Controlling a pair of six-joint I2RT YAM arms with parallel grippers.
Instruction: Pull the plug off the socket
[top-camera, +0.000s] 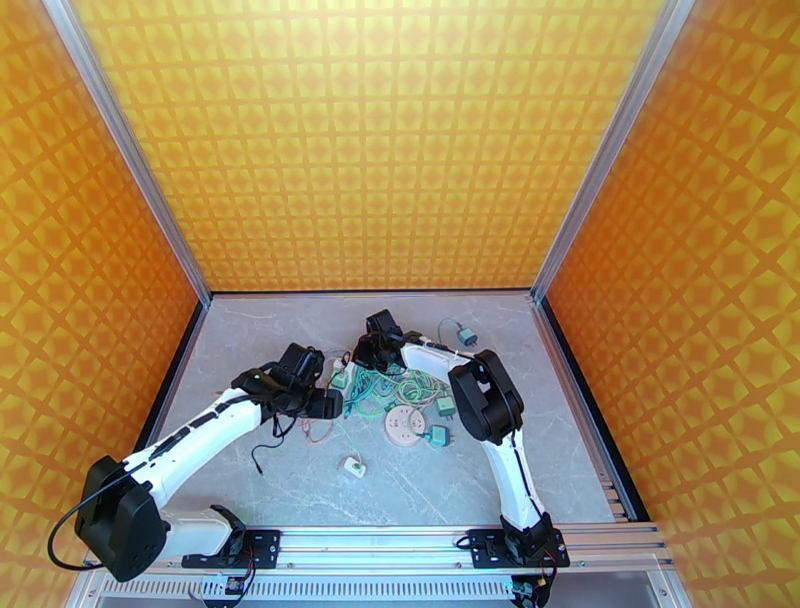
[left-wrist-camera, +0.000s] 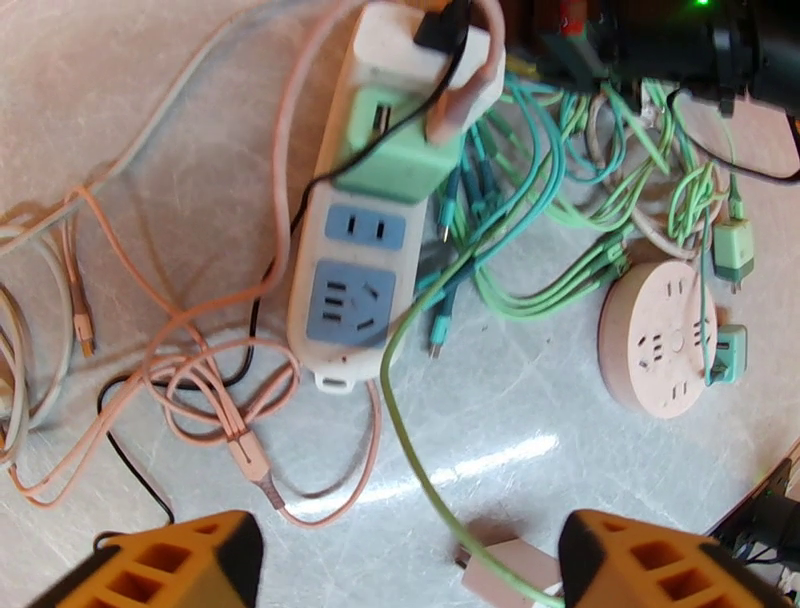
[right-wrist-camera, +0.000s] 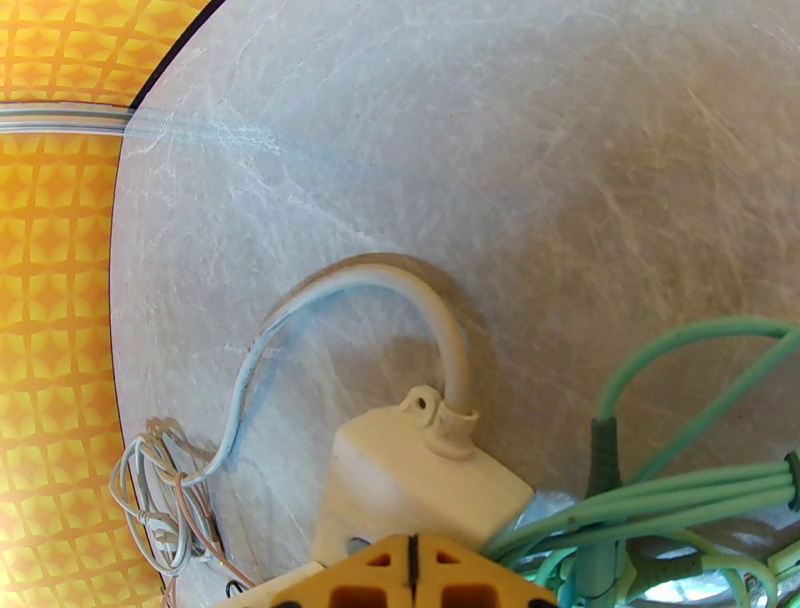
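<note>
A white power strip (left-wrist-camera: 350, 260) with blue socket faces lies on the table, and a mint-green plug (left-wrist-camera: 400, 150) sits in its upper socket. Pink and black cables cross over that plug. My left gripper (left-wrist-camera: 410, 570) hovers just off the strip's near end, its orange fingers (left-wrist-camera: 170, 565) wide apart and open with nothing held. In the top view the left gripper (top-camera: 322, 402) is beside the strip (top-camera: 340, 378). My right gripper (right-wrist-camera: 410, 575) is shut, its fingertips pressed down on the strip's cable end (right-wrist-camera: 420, 480).
A round pink socket (left-wrist-camera: 655, 335) with a green plug (left-wrist-camera: 730, 352) beside it lies to the right. A tangle of green cables (left-wrist-camera: 540, 200) spreads between it and the strip. Pink cables (left-wrist-camera: 200, 380) loop on the left. A small pale plug (left-wrist-camera: 510, 570) lies near my right finger.
</note>
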